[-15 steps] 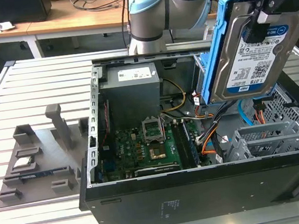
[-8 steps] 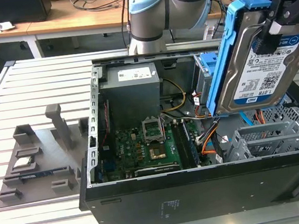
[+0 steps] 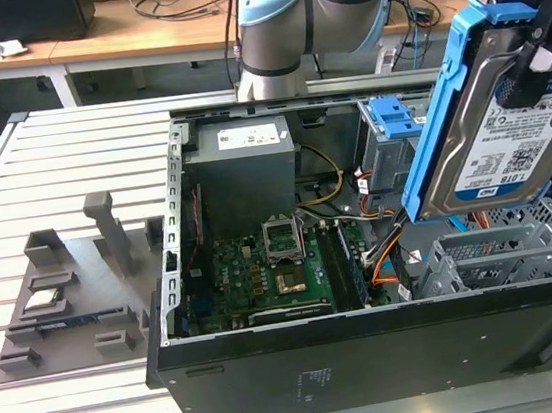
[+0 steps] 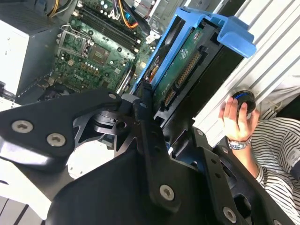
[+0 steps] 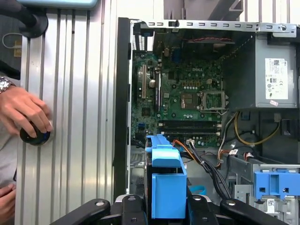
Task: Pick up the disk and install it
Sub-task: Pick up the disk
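The disk point(image 3: 510, 142), a silver drive with a white-and-blue label in a bright blue bracket, hangs tilted above the open computer case's point(image 3: 375, 355) right end in the exterior view. My gripper point(image 3: 538, 43) is shut on its upper end. In the second wrist view the disk's point(image 4: 187, 61) green circuit side faces the camera, with the black fingers point(image 4: 143, 105) clamped on it. The first wrist view looks along the blue bracket point(image 5: 166, 183) between the jaws, down into the case.
Inside the case lie the motherboard point(image 3: 283, 261), a grey power supply point(image 3: 246, 165), a grey bay with a blue latch point(image 3: 391, 117) and a metal drive cage point(image 3: 504, 254). A grey fixture point(image 3: 65, 293) stands at the exterior view's left. A person's hand point(image 5: 26, 112) rests on a black knob.
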Controlling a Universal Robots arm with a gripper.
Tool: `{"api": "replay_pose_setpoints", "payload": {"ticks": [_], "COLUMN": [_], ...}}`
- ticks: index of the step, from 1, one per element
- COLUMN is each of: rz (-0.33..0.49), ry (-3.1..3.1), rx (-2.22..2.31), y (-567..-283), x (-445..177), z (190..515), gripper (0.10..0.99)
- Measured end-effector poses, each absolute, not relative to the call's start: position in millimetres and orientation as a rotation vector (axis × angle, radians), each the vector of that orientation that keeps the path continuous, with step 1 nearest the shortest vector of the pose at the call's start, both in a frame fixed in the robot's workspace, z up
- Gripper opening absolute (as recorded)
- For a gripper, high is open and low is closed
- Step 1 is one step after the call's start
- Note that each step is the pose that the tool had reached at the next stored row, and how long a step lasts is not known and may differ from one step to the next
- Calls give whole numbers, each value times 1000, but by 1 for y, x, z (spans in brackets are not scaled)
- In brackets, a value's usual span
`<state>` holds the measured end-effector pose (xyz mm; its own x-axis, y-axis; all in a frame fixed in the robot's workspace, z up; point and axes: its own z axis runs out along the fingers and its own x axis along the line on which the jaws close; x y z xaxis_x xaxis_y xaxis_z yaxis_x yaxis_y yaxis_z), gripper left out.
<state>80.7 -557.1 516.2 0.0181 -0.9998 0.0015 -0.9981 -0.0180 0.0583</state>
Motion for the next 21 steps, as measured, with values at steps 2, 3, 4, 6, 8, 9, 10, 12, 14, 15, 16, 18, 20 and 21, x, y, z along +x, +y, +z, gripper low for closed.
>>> {"api": "replay_pose_setpoints", "payload": {"ticks": [2,3,4,6,8,9,10,12,14,15,16,18,20,21], "rz": [-63,-64,-65,-69,-71,-72,-73,-75,-76,-76,-77,-77,-78,-78], "ry": [-2170,-2170,-2169,-2168,-2167,-2166,-2165,-2165,-2164,-2164,-2164,-2163,-2163,-2163], "rx": [2210,2209,2209,2207,2206,2205,2205,2204,2204,2203,2203,2203,2203,2202], "y": [-558,-558,-558,-559,-559,-559,-559,-559,-559,-559,-559,-559,-559,-559], "x": [85,86,88,94,98,100,103,106,110,113,115,118,121,123], "z": [515,514,514,508,505,502,499,496,494,492,491,490,488,486], "gripper": [365,365,365,365,365,365,365,365,365,365,365,365,365,365]}}
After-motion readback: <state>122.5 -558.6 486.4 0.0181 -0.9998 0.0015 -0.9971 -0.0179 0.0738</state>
